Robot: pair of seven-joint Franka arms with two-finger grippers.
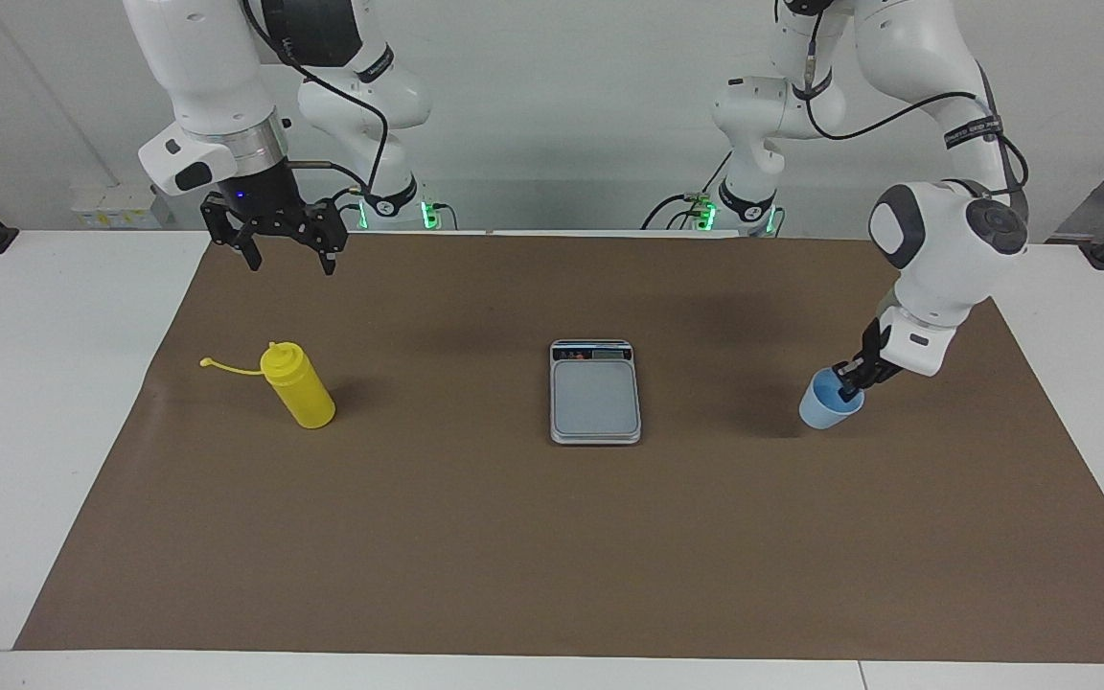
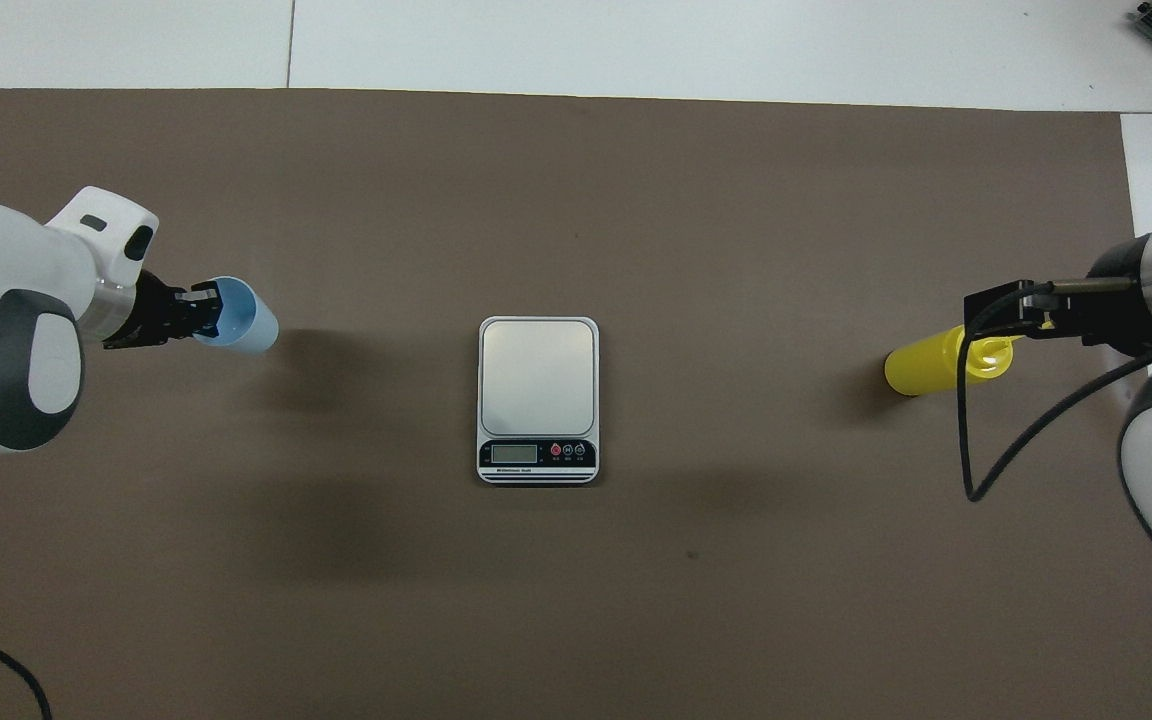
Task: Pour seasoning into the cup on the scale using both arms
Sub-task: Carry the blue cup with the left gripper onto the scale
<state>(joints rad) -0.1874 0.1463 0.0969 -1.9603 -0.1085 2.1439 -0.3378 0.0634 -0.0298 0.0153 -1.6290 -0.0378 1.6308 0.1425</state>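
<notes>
The light-blue cup (image 1: 828,406) (image 2: 244,320) hangs tilted just above the brown mat, toward the left arm's end of the table. My left gripper (image 1: 850,380) (image 2: 202,311) is shut on its rim, one finger inside the cup. The silver scale (image 1: 595,395) (image 2: 538,372) lies flat at the middle of the mat with nothing on its plate. The yellow seasoning bottle (image 1: 299,388) (image 2: 921,368) stands toward the right arm's end, its cap strap hanging loose. My right gripper (image 1: 288,257) hangs open high above the mat, apart from the bottle, and the arm waits.
A brown mat (image 1: 552,546) covers most of the white table (image 1: 25,402). The scale's display strip (image 2: 538,453) faces the robots. A black cable (image 2: 976,440) loops down from the right arm.
</notes>
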